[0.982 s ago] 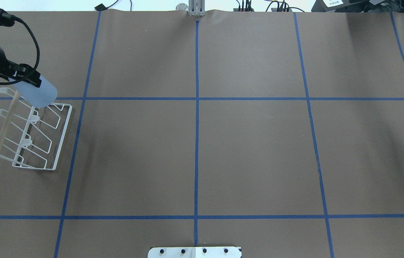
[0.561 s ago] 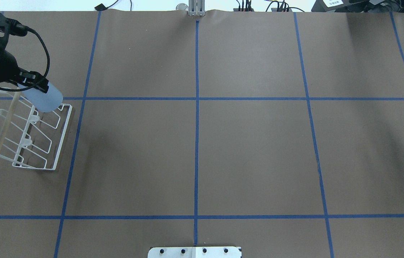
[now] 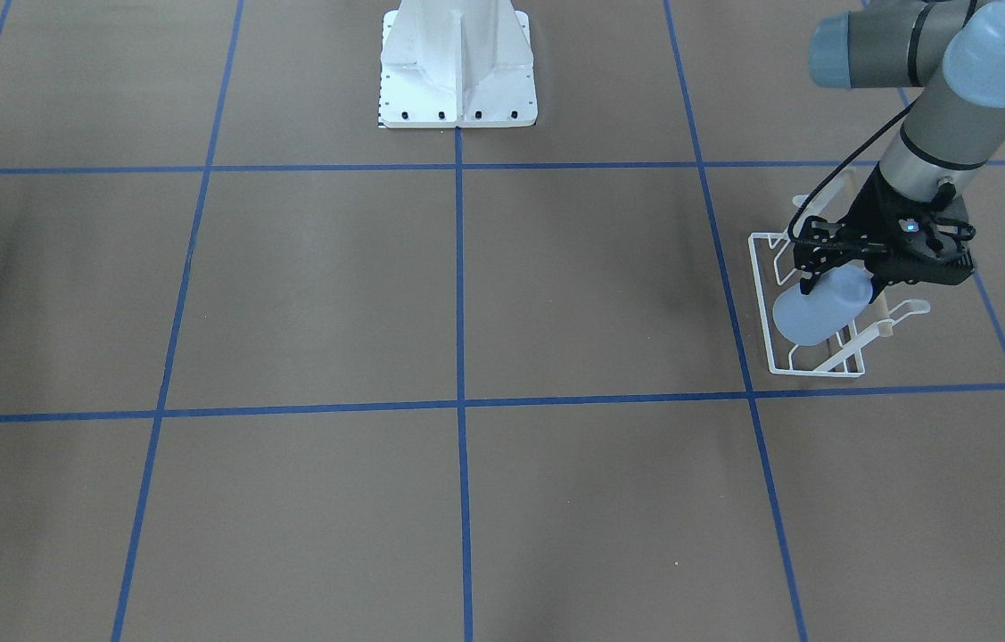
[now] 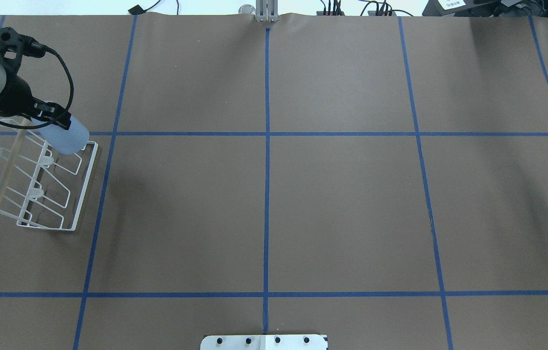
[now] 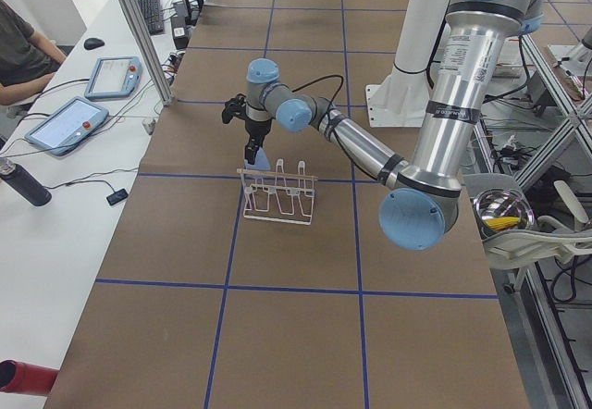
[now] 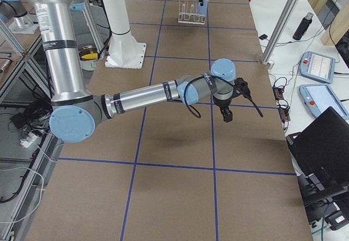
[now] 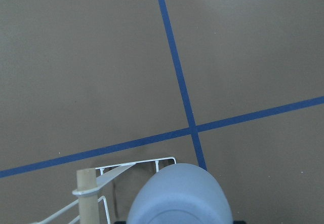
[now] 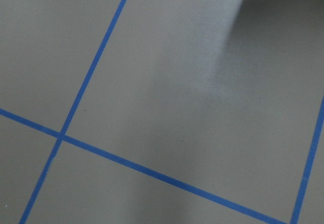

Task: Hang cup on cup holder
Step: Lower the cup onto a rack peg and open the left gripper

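Left gripper [image 4: 51,115] is clenched on the pale blue handleless plastic tumbler [image 4: 67,137], holding it over the 1 o'clock corner of the white wire prong rack [image 4: 86,184], likely lining it up with a prong. The cup's long axis runs 10-to-4 o'clock in the overhead view, free end tilted down; can't tell which end is the mouth. Right gripper [image 6: 227,113] is parked well apart; can't tell its state.

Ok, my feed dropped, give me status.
Left pincer shut on cup, tilted over end of rack. Right pincer parked away, state unclear. Nothing seen blocking.
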You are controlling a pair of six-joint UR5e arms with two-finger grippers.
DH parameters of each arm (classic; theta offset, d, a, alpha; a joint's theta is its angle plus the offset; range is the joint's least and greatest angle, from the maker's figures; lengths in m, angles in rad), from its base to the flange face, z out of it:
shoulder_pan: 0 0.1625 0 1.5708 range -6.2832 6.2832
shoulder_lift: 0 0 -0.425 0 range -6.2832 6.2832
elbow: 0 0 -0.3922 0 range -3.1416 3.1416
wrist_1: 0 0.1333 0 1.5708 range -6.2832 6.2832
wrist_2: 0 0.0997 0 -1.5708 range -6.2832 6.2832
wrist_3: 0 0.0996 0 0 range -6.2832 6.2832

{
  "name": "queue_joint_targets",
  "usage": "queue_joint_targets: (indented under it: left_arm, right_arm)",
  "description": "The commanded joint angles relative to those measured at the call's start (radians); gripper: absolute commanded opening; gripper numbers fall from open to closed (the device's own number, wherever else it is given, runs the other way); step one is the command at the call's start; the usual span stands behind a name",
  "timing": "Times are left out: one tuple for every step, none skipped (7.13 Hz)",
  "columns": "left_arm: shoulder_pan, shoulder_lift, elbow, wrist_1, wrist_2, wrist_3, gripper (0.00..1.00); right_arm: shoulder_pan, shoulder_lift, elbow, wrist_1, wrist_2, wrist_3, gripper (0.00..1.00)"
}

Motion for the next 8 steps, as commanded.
queue_joint_targets:
  left_arm:
    - [0.002, -0.007, -0.007, 0.0, -0.008, 0.001, 0.98]
    - [-0.002, -0.005, -0.022, 0.001, -0.011, 0.007, 0.98]
    - [-0.022, 0.007, -0.045, 0.012, -0.012, 0.065, 0.98]
    - [-0.074, 0.019, -0.049, 0.023, -0.017, 0.131, 0.98]
    - [-0.14, 0.065, -0.052, 0.021, -0.061, 0.223, 0.98]
    - [-0.232, 0.096, -0.029, 0.03, -0.089, 0.37, 0.98]
    - [-0.316, 0.122, 0.005, 0.029, -0.124, 0.485, 0.98]
    - [-0.382, 0.124, 0.064, 0.029, -0.193, 0.526, 0.98]
  right_arm:
    - [0.002, -0.004, 0.02, -0.005, 0.002, 0.004, 1.0]
    - [0.002, 0.005, 0.02, -0.034, 0.002, 0.004, 1.0]
    - [0.003, 0.009, 0.019, -0.063, -0.003, 0.002, 1.0]
    - [0.011, 0.003, 0.019, -0.068, -0.004, 0.002, 1.0]
    - [0.05, 0.008, 0.022, -0.116, -0.001, 0.002, 1.0]
    - [0.051, 0.028, 0.061, -0.243, -0.01, -0.01, 1.0]
    - [0.067, 0.034, 0.069, -0.281, -0.014, -0.018, 1.0]
    - [0.078, 0.008, 0.08, -0.284, -0.015, -0.018, 1.0]
